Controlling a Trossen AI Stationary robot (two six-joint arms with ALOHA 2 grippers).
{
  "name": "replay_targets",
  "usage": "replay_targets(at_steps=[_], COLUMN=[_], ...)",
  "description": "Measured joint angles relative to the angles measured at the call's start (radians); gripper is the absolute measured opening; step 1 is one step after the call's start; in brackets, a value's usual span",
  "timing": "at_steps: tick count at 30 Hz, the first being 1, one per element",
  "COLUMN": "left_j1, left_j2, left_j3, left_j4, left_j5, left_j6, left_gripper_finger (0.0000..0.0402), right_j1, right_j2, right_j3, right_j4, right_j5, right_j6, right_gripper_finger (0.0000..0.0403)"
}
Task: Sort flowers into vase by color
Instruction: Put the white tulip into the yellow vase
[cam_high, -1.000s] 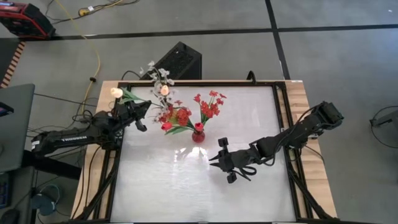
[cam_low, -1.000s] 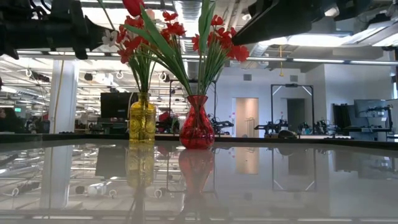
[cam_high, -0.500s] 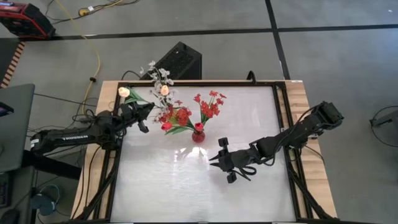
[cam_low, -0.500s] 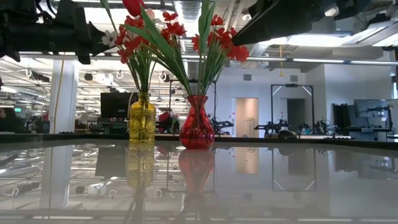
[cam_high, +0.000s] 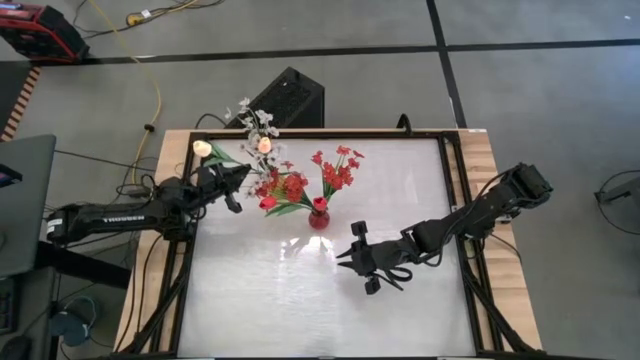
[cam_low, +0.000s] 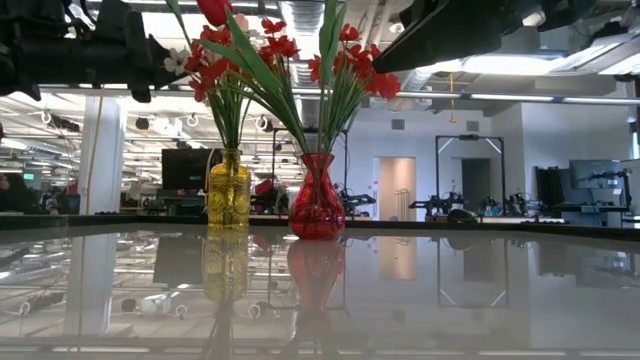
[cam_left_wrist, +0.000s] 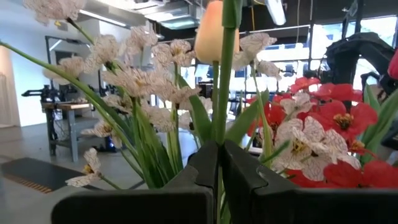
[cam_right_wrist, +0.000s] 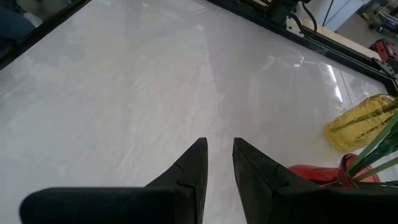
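My left gripper (cam_high: 230, 185) hovers over the table's far left, shut on a peach tulip (cam_high: 202, 148), just left of the yellow vase (cam_low: 228, 190). That vase holds white sprays (cam_high: 250, 118), another peach tulip (cam_high: 264, 145) and red flowers (cam_high: 285, 186). The red vase (cam_high: 318, 216) stands on the table to its right, with red clusters (cam_high: 338, 168) in it. My right gripper (cam_high: 345, 262) hangs open above the table's middle (cam_right_wrist: 219, 163), with nothing between its fingers. My left gripper pinches the tulip's green stem (cam_left_wrist: 218, 134) between its two fingers, some way below the bud (cam_left_wrist: 209, 31). The fingers come roughly level from the table's left and lie across the stem. The tulip is lifted clear, bud uppermost; its lower stem is hidden behind the fingers.
The glossy white tabletop (cam_high: 300, 300) lies bare in front of both vases. A black frame (cam_high: 455, 200) and a wooden border edge the table. A black box (cam_high: 290, 98) sits on the floor beyond the far edge.
My left gripper has carried the peach tulip a little toward the table's right, closer to the yellow vase, staying shut on the stem. The bud has shifted the same way. The right arm has kept still.
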Motion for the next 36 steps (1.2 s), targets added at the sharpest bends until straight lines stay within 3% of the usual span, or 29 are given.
replay_targets(at_steps=[15, 36], left_j1=[0.0, 0.0], left_j2=[0.092, 0.09], left_j3=[0.0, 0.0], left_j4=[0.034, -0.017], left_j5=[-0.012, -0.083], left_j6=[0.03, 0.0], left_gripper_finger=[0.0, 0.0], right_j1=[0.008, 0.021], right_j2=[0.0, -0.001], right_j3=[0.0, 0.0], right_j4=[0.0, -0.007], right_j5=[0.0, 0.0], right_j6=[0.009, 0.013], right_gripper_finger=[0.0101, 0.0101])
